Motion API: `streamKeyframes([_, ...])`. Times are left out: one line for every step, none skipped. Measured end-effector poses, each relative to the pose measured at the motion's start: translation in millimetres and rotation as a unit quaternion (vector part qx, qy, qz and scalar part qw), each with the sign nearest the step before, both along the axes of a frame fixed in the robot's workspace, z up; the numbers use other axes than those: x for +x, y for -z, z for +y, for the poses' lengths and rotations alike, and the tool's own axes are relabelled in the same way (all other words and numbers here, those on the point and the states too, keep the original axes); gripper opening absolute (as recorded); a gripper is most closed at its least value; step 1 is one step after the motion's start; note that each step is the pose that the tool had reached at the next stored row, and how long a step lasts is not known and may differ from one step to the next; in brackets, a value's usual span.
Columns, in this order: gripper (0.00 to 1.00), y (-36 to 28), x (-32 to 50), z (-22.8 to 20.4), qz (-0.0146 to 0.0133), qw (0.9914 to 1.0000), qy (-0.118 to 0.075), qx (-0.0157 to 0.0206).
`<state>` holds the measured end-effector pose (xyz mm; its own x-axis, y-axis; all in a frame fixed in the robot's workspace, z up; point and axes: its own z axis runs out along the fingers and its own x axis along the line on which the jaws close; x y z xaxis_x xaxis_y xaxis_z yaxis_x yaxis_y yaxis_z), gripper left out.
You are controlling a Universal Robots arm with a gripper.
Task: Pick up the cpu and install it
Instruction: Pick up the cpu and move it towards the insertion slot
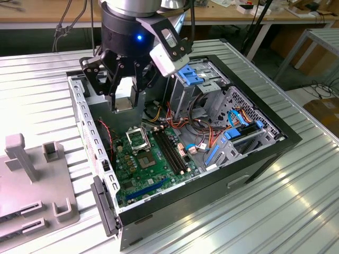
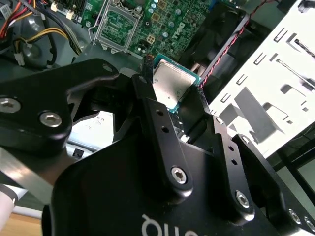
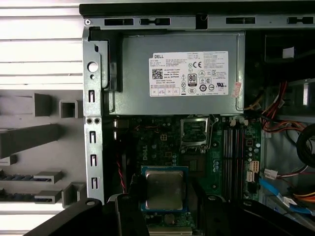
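Note:
The cpu [image 1: 123, 99] is a small pale silvery square on a green carrier, and my gripper [image 1: 124, 103] is shut on it from two sides. It hangs in the air over the open computer case [image 1: 265, 159], above the motherboard's back corner. In both wrist views the cpu [image 2: 170, 84] [image 3: 164, 188] sits between the black fingers [image 2: 157, 118] [image 3: 132, 189], metal face showing. The empty black socket [image 1: 136, 138] [image 2: 117, 24] [image 3: 196, 132] with its metal frame lies on the green board, below the chip and towards the case's middle.
A grey power supply [image 3: 177, 73] fills the case's back end. Memory slots [image 1: 172, 153], coloured cables [image 1: 212, 127] and a drive cage with blue tabs [image 1: 193, 74] lie beside the socket. A grey fixture [image 1: 32, 185] stands on the table at the exterior view's left.

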<state>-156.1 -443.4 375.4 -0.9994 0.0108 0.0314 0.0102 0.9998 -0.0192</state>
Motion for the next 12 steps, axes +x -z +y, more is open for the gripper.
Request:
streamKeyframes([0.47, 0.1, 1.3, -0.1, 0.0, 1.0, 0.0, 0.0001])
streamKeyframes([0.47, 0.1, 3.1, -0.2, 0.0, 1.0, 0.0, 0.0])
streamKeyframes([0.47, 0.0, 5.1, -0.4, 0.0, 1.0, 0.0, 0.0])
streamKeyframes([0.47, 0.0, 7.4, -0.7, 0.0, 1.0, 0.0, 0.0])
streamKeyframes([0.47, 0.1, 9.3, -0.9, 0.0, 1.0, 0.0, 0.0])
streamKeyframes([0.47, 0.1, 11.2, -1.0, 0.0, 1.0, 0.0, 0.0])
streamKeyframes([0.47, 0.2, 13.7, -1.2, 0.0, 1.0, 0.0, 0.0])
streamKeyframes([0.47, 0.3, 15.6, -1.4, 0.0, 1.0, 0.0, 0.0001])
streamKeyframes([0.47, 0.3, 17.2, -1.6, 0.0, 1.0, 0.0, 0.0])
streamKeyframes([0.47, 0.4, 19.0, -1.8, 0.0, 1.0, 0.0, 0.0])
streamKeyframes([0.47, 0.4, 20.9, -2.0, 0.0, 1.0, 0.0, 0.0])
streamKeyframes([0.47, 0.5, 22.3, -2.2, 0.0, 1.0, 0.0, 0.0])
